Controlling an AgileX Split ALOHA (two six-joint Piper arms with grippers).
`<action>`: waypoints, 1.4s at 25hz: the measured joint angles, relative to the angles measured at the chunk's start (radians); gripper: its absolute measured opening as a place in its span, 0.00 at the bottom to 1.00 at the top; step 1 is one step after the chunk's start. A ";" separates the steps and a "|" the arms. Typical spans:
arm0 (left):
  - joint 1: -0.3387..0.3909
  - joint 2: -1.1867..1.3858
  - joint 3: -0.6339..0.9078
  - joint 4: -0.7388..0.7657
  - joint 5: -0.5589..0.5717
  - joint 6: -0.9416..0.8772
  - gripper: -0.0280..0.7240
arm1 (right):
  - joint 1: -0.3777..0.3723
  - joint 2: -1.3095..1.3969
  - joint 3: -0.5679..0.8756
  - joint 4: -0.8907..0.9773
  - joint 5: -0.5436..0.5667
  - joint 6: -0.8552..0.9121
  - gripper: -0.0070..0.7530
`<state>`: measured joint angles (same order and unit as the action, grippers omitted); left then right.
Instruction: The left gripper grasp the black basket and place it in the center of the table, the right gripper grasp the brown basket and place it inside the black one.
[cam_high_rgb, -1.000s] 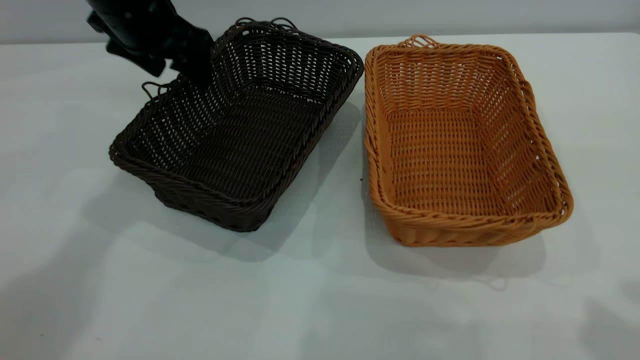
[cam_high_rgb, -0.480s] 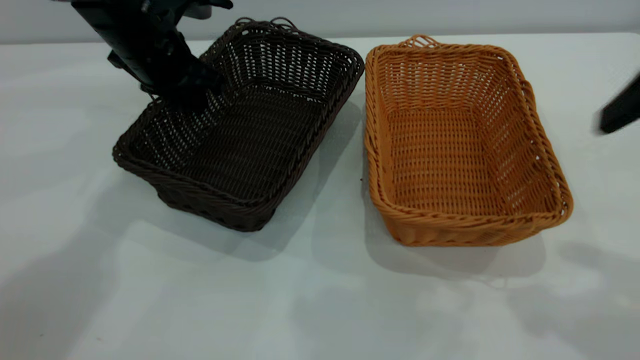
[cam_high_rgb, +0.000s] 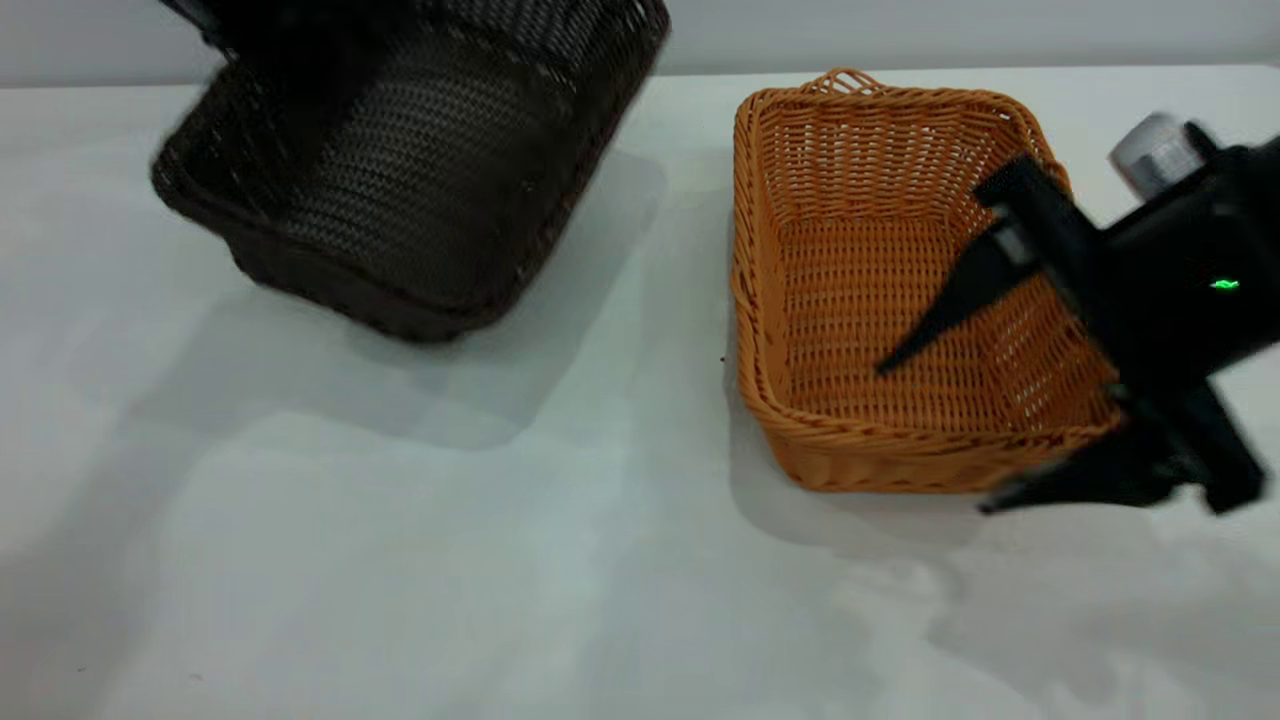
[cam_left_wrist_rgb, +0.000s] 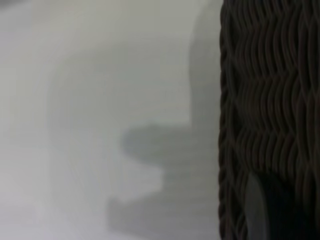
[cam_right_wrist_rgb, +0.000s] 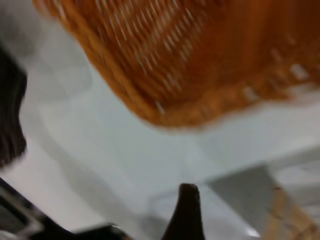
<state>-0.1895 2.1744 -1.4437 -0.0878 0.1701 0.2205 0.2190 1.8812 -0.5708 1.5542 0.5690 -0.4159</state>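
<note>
Black basket (cam_high_rgb: 420, 180) is up off the counter (cam_high_rgb: 400, 560), tilted steeply, at the far left of the exterior view with its shadow spread on the surface below it. The left hand (cam_high_rgb: 260, 40) is only a dark blur at the basket's far left rim; the lifted basket suggests it is pinching that rim, though the fingers themselves cannot be made out. The left wrist view shows dark weave (cam_left_wrist_rgb: 270, 110) only along its right side, the rest being pale counter with a grey shadow. Brown basket (cam_high_rgb: 900, 290) sits flat on the counter right of centre, long axis running from the near edge toward the far edge. The right hand (cam_high_rgb: 960, 430) is spread wide at the near right corner, one finger reaching in over the basket floor, the other low outside the near wall, so the wall lies between them; contact cannot be confirmed. Judgement: the centre of the counter is bare, and the black basket lies well left and behind it, so it must travel right and forward and be set down level before the brown one can go in. The right hand is far nearer its basket's rim.
</note>
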 joint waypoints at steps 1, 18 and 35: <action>0.008 -0.009 0.000 0.000 -0.005 0.000 0.14 | 0.000 0.031 -0.018 0.054 0.000 -0.023 0.78; 0.024 -0.017 0.000 0.006 -0.054 0.084 0.14 | -0.024 0.308 -0.142 0.222 -0.084 -0.154 0.19; -0.276 -0.007 0.000 -0.001 0.149 0.710 0.14 | -0.608 0.097 -0.289 -0.184 0.190 -0.391 0.10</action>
<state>-0.4654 2.1675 -1.4437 -0.0889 0.3196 0.9306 -0.3888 1.9786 -0.8597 1.3701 0.7594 -0.8069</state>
